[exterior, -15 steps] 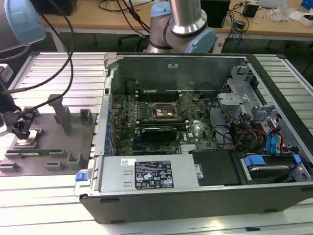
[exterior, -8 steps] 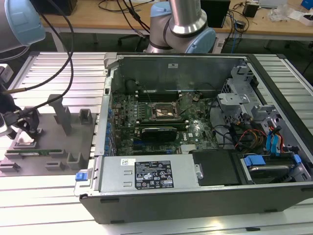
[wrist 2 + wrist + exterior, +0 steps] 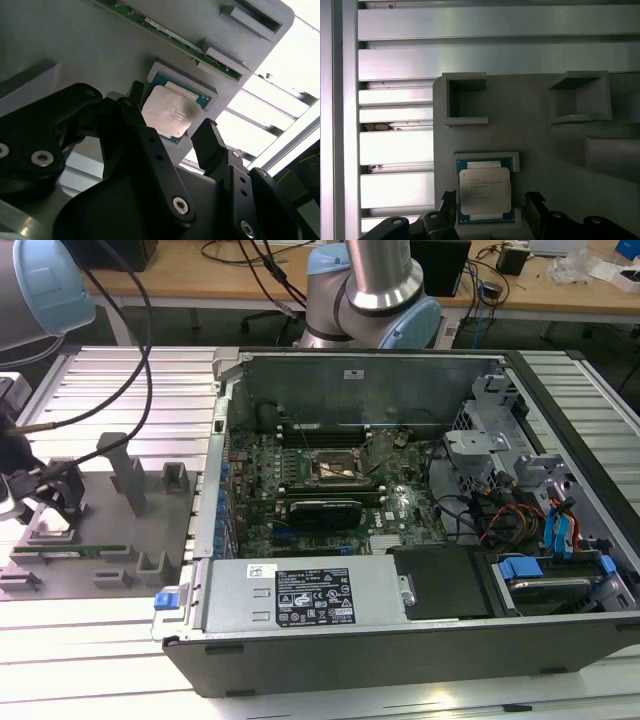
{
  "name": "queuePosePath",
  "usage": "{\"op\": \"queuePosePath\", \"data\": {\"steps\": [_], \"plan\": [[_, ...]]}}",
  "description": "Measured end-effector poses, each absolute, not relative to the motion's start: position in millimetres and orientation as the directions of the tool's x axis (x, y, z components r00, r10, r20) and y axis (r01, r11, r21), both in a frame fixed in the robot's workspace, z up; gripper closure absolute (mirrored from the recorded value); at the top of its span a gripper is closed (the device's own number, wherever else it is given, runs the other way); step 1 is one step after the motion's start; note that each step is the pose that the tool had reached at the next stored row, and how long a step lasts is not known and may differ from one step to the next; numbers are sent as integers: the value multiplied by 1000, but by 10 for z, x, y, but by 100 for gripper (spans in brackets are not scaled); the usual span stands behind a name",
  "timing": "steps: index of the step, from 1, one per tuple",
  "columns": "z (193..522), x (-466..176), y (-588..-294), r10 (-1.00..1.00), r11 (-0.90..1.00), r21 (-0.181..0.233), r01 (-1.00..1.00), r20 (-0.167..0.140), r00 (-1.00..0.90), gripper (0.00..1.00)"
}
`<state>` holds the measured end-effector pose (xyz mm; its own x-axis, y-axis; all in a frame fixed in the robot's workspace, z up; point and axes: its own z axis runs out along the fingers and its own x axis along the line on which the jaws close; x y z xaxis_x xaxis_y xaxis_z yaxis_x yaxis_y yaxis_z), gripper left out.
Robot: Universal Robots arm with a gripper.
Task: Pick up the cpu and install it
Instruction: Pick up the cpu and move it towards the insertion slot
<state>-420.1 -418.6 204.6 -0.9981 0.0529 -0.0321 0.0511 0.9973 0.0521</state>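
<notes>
Silvery cpu (image 3: pixel 485 192), faintly printed, lies in grey tray (image 3: pixel 530 130), straddled by the released gripper (image 3: pixel 491 201).

Count: one cpu (image 3: pixel 485 189); one memory stick (image 3: pixel 170 36); one grey fixture plate (image 3: pixel 530 130); one open computer case (image 3: pixel 330 660); one socket (image 3: pixel 338 468) inside it.

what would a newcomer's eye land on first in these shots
The open computer case takes up the middle and the exterior view's right, with its green motherboard laid bare. In both wrist views the silvery cpu sits in a recess of the grey holder plate. The open gripper straddles it, one black finger on either side.
</notes>
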Motion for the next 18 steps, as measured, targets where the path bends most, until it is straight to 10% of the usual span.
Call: {"op": "queuePosePath", "data": {"steps": [18], "plan": [[1907, -4206, -4140, 55, 997, 53, 53, -32, -998, 34]]}}
